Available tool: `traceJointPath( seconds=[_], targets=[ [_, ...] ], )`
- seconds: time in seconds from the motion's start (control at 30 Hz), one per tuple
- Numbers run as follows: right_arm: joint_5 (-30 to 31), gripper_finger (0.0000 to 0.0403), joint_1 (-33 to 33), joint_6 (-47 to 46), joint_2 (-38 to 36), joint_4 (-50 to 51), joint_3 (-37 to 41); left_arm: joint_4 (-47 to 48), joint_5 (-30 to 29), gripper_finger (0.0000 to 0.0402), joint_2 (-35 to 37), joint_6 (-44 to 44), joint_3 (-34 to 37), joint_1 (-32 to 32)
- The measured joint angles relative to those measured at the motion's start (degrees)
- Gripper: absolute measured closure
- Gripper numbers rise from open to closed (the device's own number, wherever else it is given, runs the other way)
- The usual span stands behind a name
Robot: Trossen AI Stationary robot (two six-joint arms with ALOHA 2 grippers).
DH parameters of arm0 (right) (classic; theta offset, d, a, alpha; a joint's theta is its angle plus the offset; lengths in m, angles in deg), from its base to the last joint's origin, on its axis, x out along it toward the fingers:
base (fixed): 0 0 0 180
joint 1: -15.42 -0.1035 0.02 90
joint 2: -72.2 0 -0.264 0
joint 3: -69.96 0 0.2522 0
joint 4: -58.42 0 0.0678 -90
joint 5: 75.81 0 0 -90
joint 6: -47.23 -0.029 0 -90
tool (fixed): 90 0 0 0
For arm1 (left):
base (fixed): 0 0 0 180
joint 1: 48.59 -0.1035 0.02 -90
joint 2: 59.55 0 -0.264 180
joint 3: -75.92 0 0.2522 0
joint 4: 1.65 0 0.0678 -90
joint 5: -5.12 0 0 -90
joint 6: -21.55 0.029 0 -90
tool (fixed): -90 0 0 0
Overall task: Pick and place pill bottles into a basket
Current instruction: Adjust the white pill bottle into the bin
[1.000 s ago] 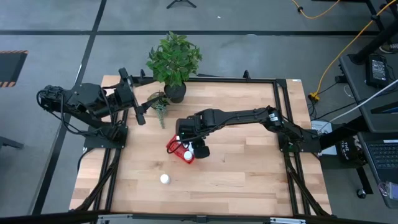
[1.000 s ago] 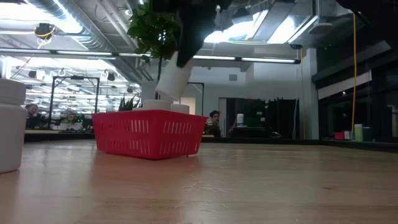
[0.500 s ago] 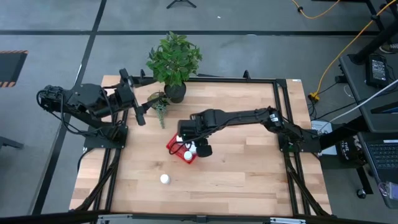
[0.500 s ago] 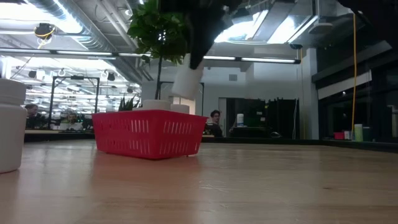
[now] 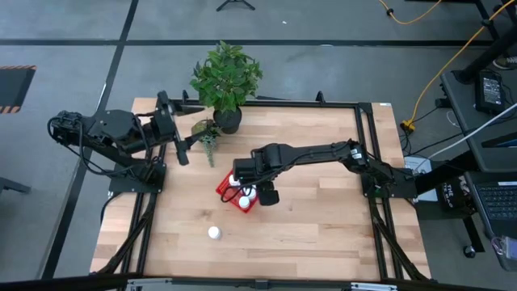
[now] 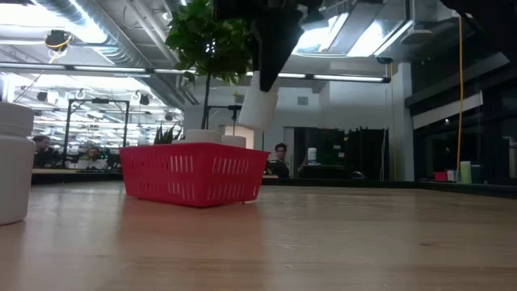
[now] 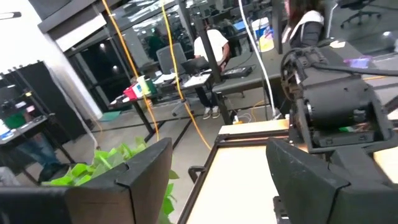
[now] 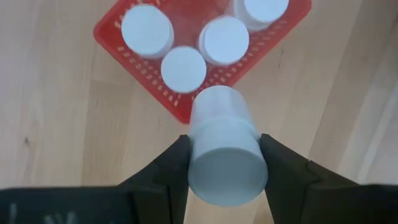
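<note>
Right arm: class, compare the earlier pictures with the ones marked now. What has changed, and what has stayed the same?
The right pincer, shut on a bottle, has carried it sideways along the basket towards its far end, above the rim. Nothing was taken hold of or let go. The basket, the loose bottle on the table and the left pincer stayed put.

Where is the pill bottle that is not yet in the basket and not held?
In the high view, the loose pill bottle stands alone on the table's front left part, a short way in front of the red basket and the right gripper.
</note>
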Motion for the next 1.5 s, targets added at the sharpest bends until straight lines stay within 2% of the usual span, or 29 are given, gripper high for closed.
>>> traceJointPath(
  seconds=[0.5, 0.87, 1.5],
  targets=[
    [-0.97, 0.0249, 0.04, 0.48, 2.15, 1.12, 0.00, -0.02, 0.50, 0.0146, 0.00, 0.04, 0.00, 0.00],
    [-1.35, 0.0249, 0.17, 4.62, 3.08, -0.95, 0.02, -0.04, 0.50, 0.0146, 0.00, 0.00, 0.00, 0.00],
    [-2.62, 0.0249, 3.54, 6.67, 3.08, -3.29, 0.02, -0.04, 0.50, 0.0146, -0.02, -0.02, 0.00, 0.00]
  ],
)
